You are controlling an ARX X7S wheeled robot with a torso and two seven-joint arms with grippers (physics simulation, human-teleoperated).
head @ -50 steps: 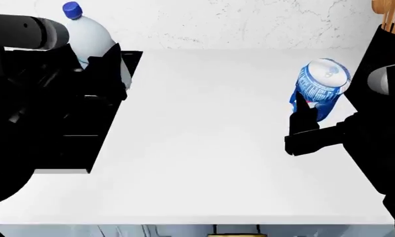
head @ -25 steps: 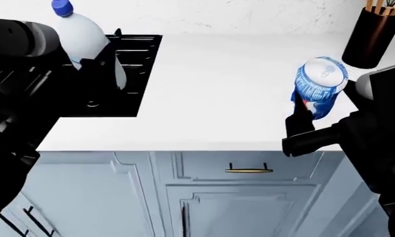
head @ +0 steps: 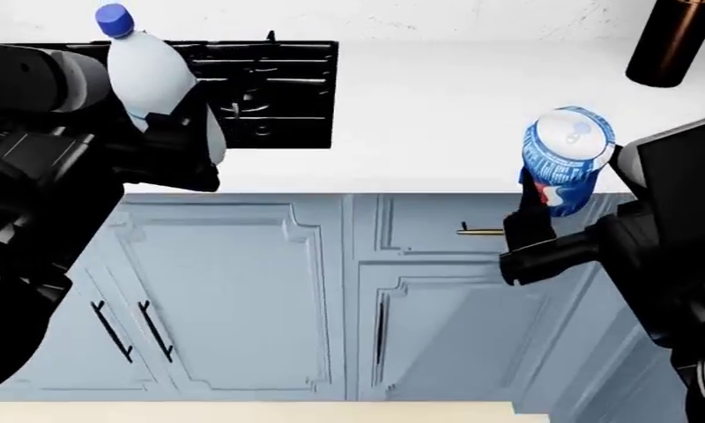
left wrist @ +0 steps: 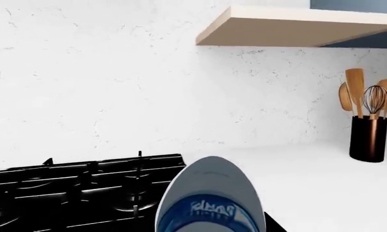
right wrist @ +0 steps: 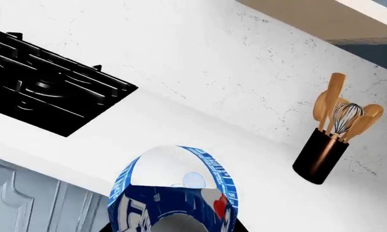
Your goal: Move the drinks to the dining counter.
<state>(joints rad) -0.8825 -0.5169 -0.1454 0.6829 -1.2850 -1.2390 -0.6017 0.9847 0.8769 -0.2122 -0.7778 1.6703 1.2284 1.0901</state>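
- Left gripper [head: 176,145]: black fingers clenched around the body of the clear plastic water bottle with blue cap and blue-white label [head: 147,66]; the bottle is lifted clear of every surface and leans slightly, cap uppermost, in the head view.
- Same bottle in the left wrist view [left wrist: 210,200]: its rounded clear body and a band of the blue label fill the lower middle of the picture; the dark fingertips just show at the bottom edge.
- Right gripper [head: 541,211]: one dark finger is seen pressed against the side of the short blue soda can with red-white logo [head: 564,159], grasping it; the opposite finger is probably behind the can, though it is hidden.
- The can is held in the air, upright with a slight tilt, its silver top and pull tab facing the head camera; in the right wrist view [right wrist: 177,193] it sits at the lower edge with the red mark on its wall.
- White worktop [head: 471,115]: runs across the upper part of the head view, beyond both held drinks, on pale blue panelled cabinet doors [head: 247,291] with dark bar handles and one brass handle.
- Black gas stove with grates [head: 270,88]: set into the worktop, beyond the bottle.
- Dark cylindrical utensil holder [right wrist: 319,154]: stands on the worktop by the white marbled wall [left wrist: 116,82], holding wooden spoons and a wire whisk.
- Pale wooden shelf [left wrist: 290,29]: fixed to the wall above the worktop.
- Bottle and can are well apart, one on each side of the head view.
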